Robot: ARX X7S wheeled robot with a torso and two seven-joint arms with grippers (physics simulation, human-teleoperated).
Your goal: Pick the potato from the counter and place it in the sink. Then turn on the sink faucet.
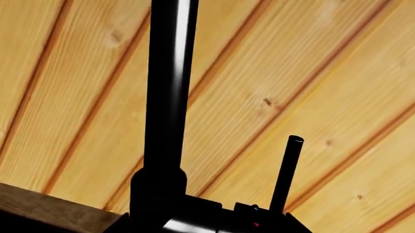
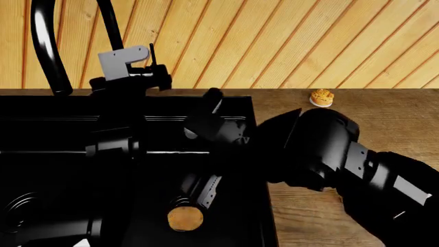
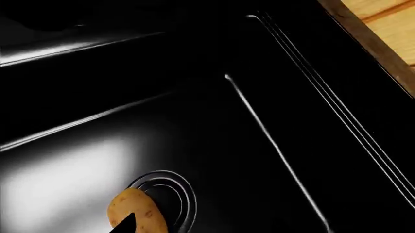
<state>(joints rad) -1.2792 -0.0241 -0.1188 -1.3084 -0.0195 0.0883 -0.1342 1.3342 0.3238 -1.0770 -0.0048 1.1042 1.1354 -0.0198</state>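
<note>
The potato lies in the right basin of the black sink, on the ringed drain; it also shows in the right wrist view. My right gripper hangs open over that basin, just above the potato and not holding it; one dark fingertip crosses in front of it. My left gripper is at the base of the sink faucet, next to its slim upright post; its jaws are lost in black. The faucet's thick stem stands upright in the left wrist view.
A small brown muffin-like item stands at the back of the wood-grain counter, right of the sink. A wooden plank wall rises behind. My right arm reaches in across the counter.
</note>
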